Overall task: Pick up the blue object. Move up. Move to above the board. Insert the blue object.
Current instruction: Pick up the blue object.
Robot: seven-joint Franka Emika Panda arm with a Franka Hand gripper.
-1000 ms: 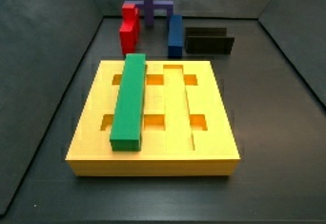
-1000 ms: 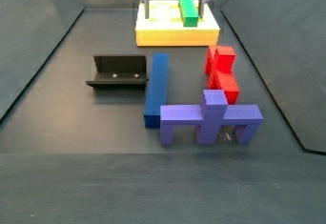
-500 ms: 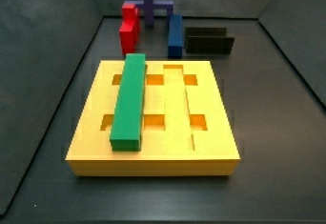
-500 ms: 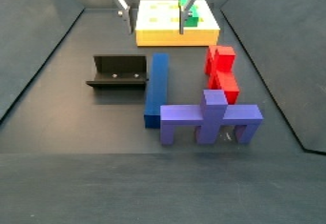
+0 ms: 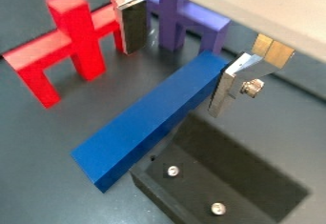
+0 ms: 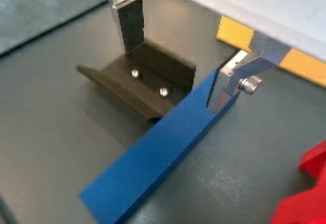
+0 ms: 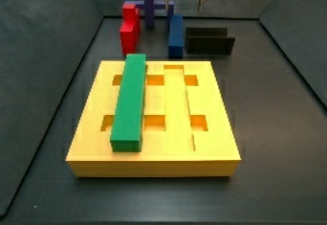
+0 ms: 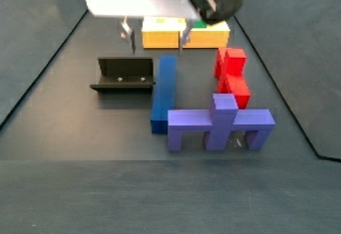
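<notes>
I'd call this the pick-up step, not finished yet. The gripper [image 5: 178,45] sits over the blue bar [image 5: 155,120] with its silver fingers [image 6: 129,18] spread apart, one on each side of the bar and not touching it as far as I can tell. The bar itself lies flat on the dark floor, right beside the fixture [image 6: 137,78], with its far end near the purple block [image 8: 220,127].

Next, I'd judge it needs to come down a bit and close across the bar's narrow width, then lift straight up.

Things to watch: the fixture is touching or nearly touching one long side of the bar, so that finger has little room. The red piece [image 8: 230,72] stands clear on the other side. The yellow board [image 7: 155,118] already carries the green bar [image 7: 130,100] in one groove; the grooves next to it look free.
</notes>
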